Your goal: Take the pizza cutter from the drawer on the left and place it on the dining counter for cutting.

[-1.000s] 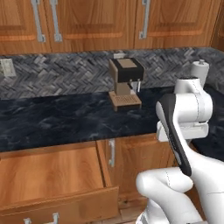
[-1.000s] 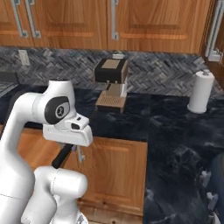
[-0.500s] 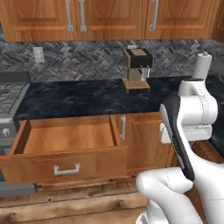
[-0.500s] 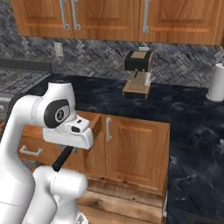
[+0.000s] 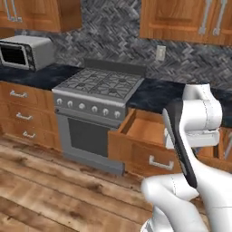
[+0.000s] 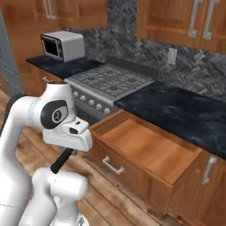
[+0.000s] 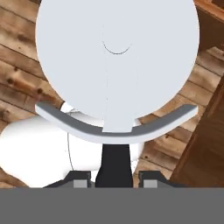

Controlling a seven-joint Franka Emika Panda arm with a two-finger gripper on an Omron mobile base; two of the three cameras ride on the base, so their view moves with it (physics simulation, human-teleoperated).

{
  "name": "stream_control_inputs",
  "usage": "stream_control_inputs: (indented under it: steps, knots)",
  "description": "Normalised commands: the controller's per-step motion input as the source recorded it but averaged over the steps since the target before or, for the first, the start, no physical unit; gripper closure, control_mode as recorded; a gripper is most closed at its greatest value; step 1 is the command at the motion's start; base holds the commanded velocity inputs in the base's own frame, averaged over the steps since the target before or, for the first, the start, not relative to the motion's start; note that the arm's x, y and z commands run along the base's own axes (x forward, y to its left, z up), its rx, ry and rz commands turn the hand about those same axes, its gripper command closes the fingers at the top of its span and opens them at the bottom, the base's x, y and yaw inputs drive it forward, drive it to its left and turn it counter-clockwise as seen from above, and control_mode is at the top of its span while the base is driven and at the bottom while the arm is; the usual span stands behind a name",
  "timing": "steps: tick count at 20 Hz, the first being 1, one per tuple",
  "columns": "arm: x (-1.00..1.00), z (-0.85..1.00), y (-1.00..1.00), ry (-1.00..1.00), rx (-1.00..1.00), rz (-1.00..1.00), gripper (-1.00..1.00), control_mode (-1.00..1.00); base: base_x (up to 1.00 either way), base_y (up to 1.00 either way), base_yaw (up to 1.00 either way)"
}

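Note:
My gripper point(image 7: 114, 179) is shut on the black handle of the pizza cutter point(image 7: 116, 65), whose big pale round blade and grey curved guard face the hand camera. In the right base view the hand hangs low in front of the base, and the pizza cutter's dark handle point(image 6: 62, 160) pokes down and left from the gripper point(image 6: 68, 151). The drawer point(image 6: 145, 152) stands pulled out to the right of the hand, its wooden inside bare. It also shows in the left base view as the open drawer point(image 5: 145, 138) with a silver bar handle. The dining counter is out of view.
A gas stove point(image 5: 97, 88) with an oven below sits left of the drawer, and a microwave point(image 6: 62, 45) stands on the far counter. A black wall counter point(image 6: 176, 110) runs above the drawer. Wood floor point(image 5: 50, 186) spreads below, with more drawers point(image 5: 22, 111) at left.
The base has turned, so the whole scene slid right: the coffee machine left the views, and the stove and microwave came in. The arm keeps its pose with the cutter held.

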Motion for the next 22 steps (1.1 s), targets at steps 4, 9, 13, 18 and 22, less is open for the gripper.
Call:
stream_control_inputs:
  steps: [4, 9, 13, 18, 22]
  knots:
    - [0.0, 0.0, 0.0, 0.0, 0.0, 0.0, 1.0, 1.0, -0.2, 0.12, 1.0]
    - [0.0, 0.0, 0.0, 0.0, 0.0, 0.0, 1.0, 1.0, -0.18, 0.0, 1.0]
    - [0.0, 0.0, 0.0, 0.0, 0.0, 0.0, 1.0, 1.0, -0.14, 0.0, 1.0]
    - [0.0, 0.0, 0.0, 0.0, 0.0, 0.0, 1.0, 1.0, 0.08, 0.07, 0.95]
    - [0.0, 0.0, 0.0, 0.0, 0.0, 0.0, 1.0, 1.0, 0.19, 0.15, 0.88]
